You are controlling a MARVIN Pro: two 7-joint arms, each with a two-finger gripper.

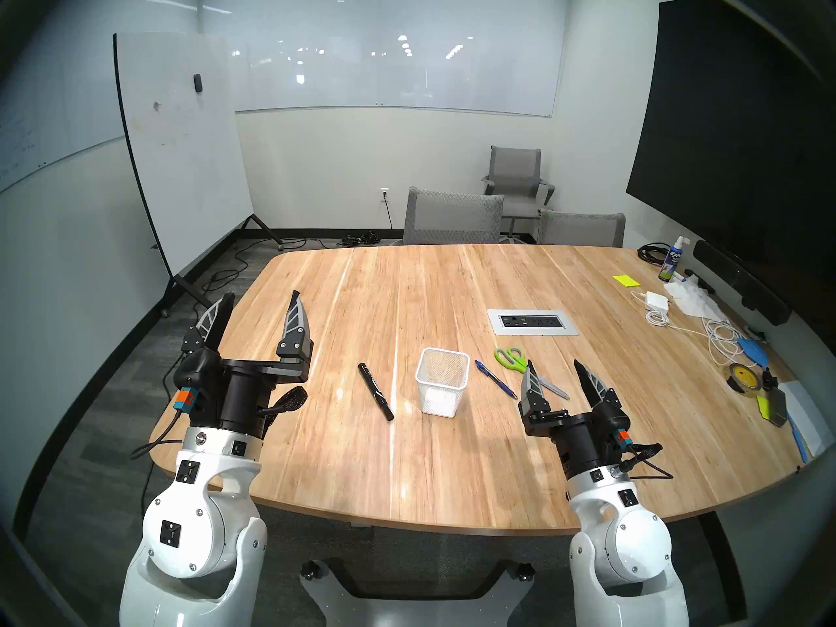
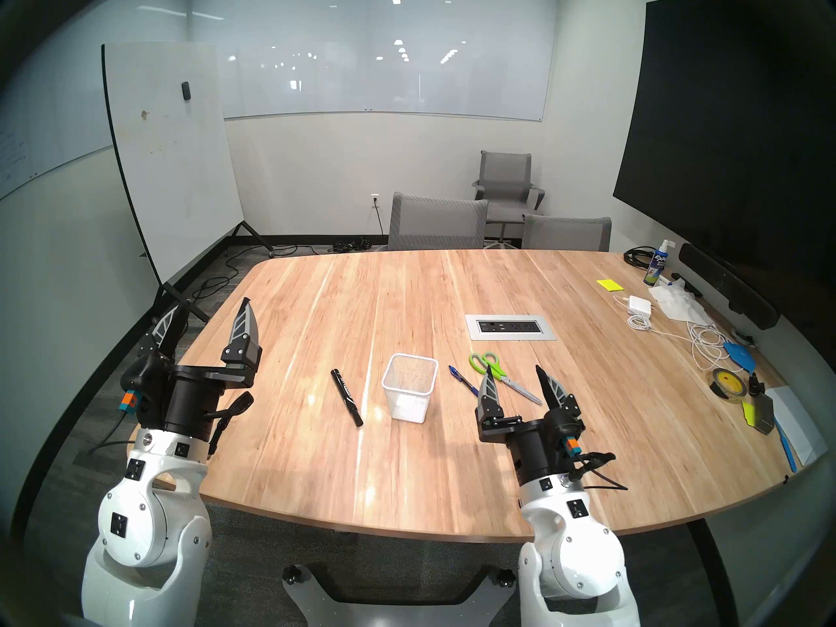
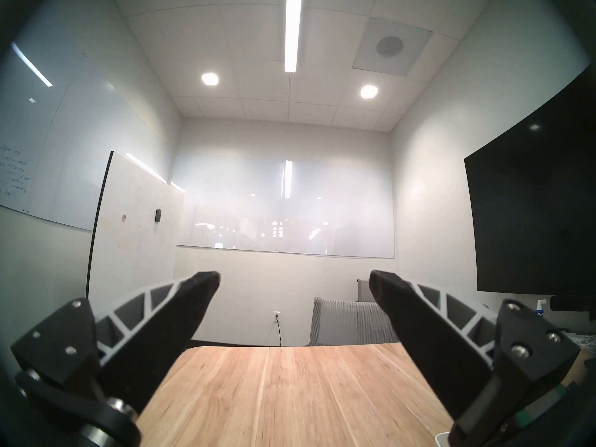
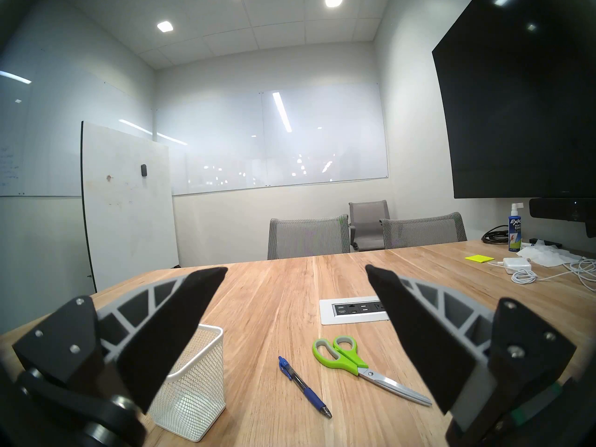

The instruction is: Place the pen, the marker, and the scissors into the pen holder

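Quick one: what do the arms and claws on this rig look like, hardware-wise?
Both arms have glossy white shells with small black square insets, a silver ring, then a black cylindrical wrist. The left claw and right claw each have two pointed black fingers backed by grey truss ribbing. An orange-and-teal block and black cables sit at each wrist.

Wide bare wood around the pen holder, clutter only along the right edge

The pen holder (image 1: 442, 382) stands upright with an unobstructed mouth; the marker (image 1: 375, 391) lies well apart on its left, the pen (image 1: 495, 379) just beside its right, the scissors (image 1: 529, 372) next to the pen (blades partly behind the right gripper (image 1: 553, 375), whose fingers are spread). The left gripper (image 1: 261, 308), also spread, hovers over the table (image 1: 407, 467) edge. The power outlet panel (image 1: 532, 321) sits flush; cables (image 1: 719, 341) and tape roll (image 1: 743, 376) crowd the right edge.
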